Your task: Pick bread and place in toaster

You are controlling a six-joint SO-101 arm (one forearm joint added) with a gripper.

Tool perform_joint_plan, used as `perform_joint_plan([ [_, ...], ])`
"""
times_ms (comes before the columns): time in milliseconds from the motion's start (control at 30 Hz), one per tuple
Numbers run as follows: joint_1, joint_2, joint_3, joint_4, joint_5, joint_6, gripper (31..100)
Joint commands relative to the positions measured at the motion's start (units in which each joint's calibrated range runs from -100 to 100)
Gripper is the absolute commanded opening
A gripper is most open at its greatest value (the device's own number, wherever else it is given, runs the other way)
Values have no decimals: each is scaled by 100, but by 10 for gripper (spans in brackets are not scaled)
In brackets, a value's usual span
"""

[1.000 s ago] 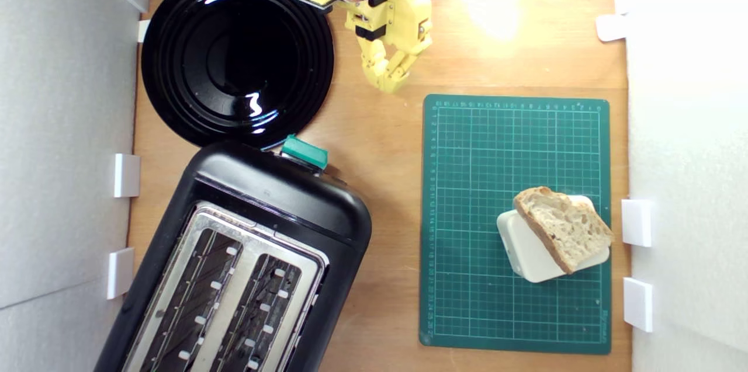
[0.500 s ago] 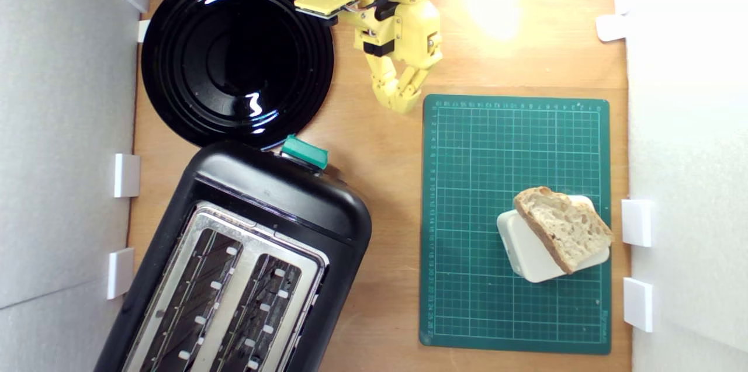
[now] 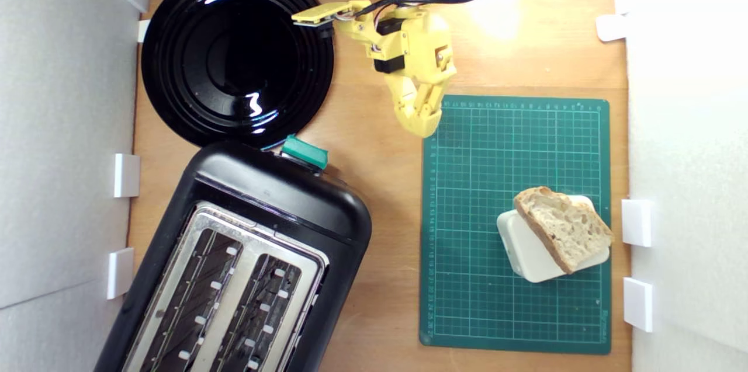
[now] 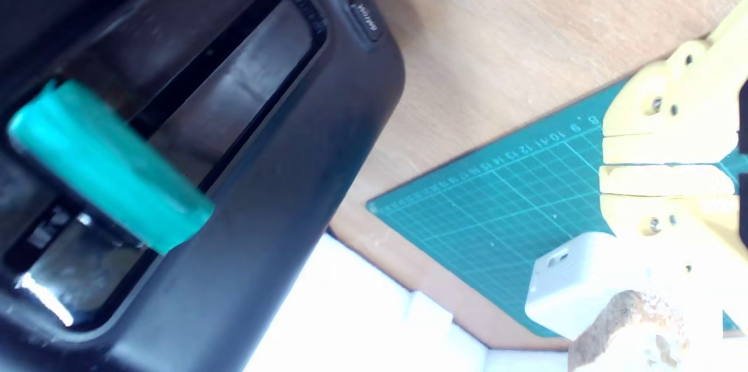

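Observation:
The bread (image 3: 564, 227), a beige holey slice with brown crust, leans on a cream-white plastic box (image 3: 529, 255) on the green cutting mat (image 3: 514, 156), at the exterior view's lower right. In the wrist view the bread (image 4: 631, 325) and the box (image 4: 575, 287) show beside the yellow fingers (image 4: 666, 147). The black toaster (image 3: 245, 255) with silver top and green lever knob (image 3: 304, 152) fills the exterior view's lower left; its knob (image 4: 111, 167) is close in the wrist view. My yellow gripper (image 3: 423, 124) hangs shut and empty over the mat's upper-left corner, far from the bread.
A glossy black round plate (image 3: 236, 54) lies at the exterior view's upper left, behind the toaster. White foam walls (image 3: 64, 127) with white clips (image 3: 637, 222) border the wooden table on both sides. Bare wood (image 3: 391, 214) runs between toaster and mat.
The arm has reached out from the back of the table toward the mat, its gripper tip moving down and to the exterior view's right. Bread, box, toaster and plate stayed put.

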Motion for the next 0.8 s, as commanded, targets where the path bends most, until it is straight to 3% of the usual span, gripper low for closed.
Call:
perform_joint_plan([
  [0, -4, 774, -356, 493, -1212, -502, 359],
  [100, -4, 1298, -493, 874, -1852, -889, 359],
  [200, 4, 1980, -738, 1653, -2466, -1418, 360],
  [367, 12, 2829, -983, 2533, -3243, -1773, 360],
  [467, 12, 3586, -1355, 2551, -3507, -1773, 366],
  [667, 12, 4776, -1991, 2497, -3823, -1758, 504],
  [767, 12, 5167, -2199, 2487, -4011, -1596, 521],
])
